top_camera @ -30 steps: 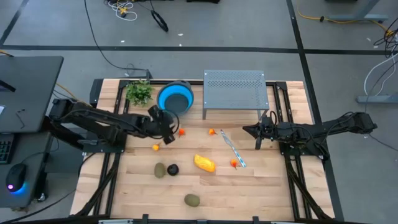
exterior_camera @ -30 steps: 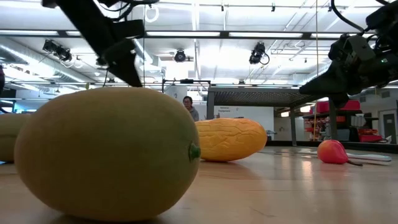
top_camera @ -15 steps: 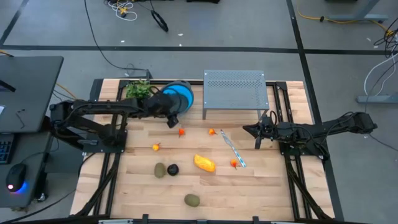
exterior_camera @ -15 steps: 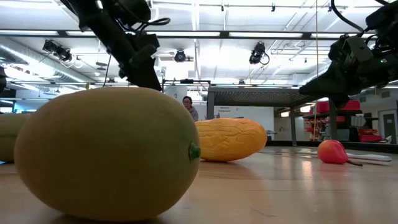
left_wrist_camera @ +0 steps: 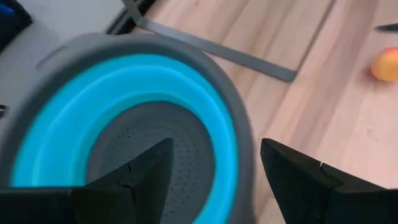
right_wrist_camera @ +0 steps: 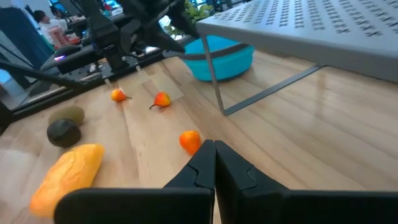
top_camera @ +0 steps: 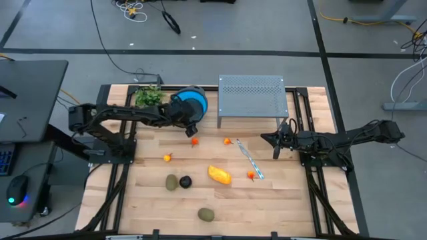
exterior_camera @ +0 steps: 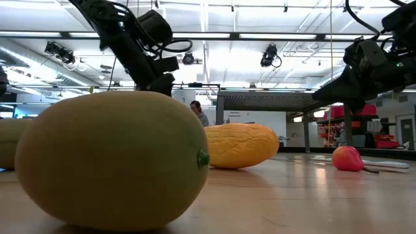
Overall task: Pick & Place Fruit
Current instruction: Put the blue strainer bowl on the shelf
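Note:
The fruit lies loose on the wooden table: a long yellow-orange piece, a blackish round one, two olive ovals, and small orange ones. My left gripper hangs open over the blue bowl, with nothing between its fingers; in the high view it covers the bowl's near-left part. The bowl's grey perforated bottom is bare. At the right, my right gripper stays shut and above the table, with a small orange fruit just ahead of it.
A grey perforated metal rack stands at the far edge, right of the bowl. A leafy green sprig lies to the bowl's left. A thin pale striped strip lies between the rack and the right-hand orange fruit.
My left gripper has moved from above the small orange fruits toward the table's far edge and slightly right, ending over the blue bowl. It has stayed open. No fruit has moved.

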`<control>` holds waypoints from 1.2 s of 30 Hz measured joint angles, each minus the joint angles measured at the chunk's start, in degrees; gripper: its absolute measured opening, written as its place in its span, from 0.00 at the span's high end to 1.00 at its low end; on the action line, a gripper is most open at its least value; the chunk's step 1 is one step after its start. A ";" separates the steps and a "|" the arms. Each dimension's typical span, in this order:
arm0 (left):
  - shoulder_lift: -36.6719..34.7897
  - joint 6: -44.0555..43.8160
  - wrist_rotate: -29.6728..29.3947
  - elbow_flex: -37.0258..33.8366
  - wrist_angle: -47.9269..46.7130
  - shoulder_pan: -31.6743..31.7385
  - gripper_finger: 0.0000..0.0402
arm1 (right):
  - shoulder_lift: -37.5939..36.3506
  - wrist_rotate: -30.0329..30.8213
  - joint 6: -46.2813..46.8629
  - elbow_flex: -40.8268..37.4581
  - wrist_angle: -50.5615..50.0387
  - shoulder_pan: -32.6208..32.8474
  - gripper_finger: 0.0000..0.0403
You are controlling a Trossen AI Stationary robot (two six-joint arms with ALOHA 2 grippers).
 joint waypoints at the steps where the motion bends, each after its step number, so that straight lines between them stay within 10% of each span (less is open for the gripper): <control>1: 0.00 0.33 0.00 0.35 0.43 0.09 0.37 | 0.02 -0.24 0.02 -0.01 -0.02 0.00 0.99; 25: 7.73 -3.52 -0.51 -0.19 -0.98 1.59 0.40 | 0.77 1.63 -0.72 -0.01 0.02 0.00 0.99; 36: 8.00 -3.44 -2.40 -0.19 -1.57 1.53 0.80 | 0.77 1.65 -0.72 0.00 0.04 0.00 0.99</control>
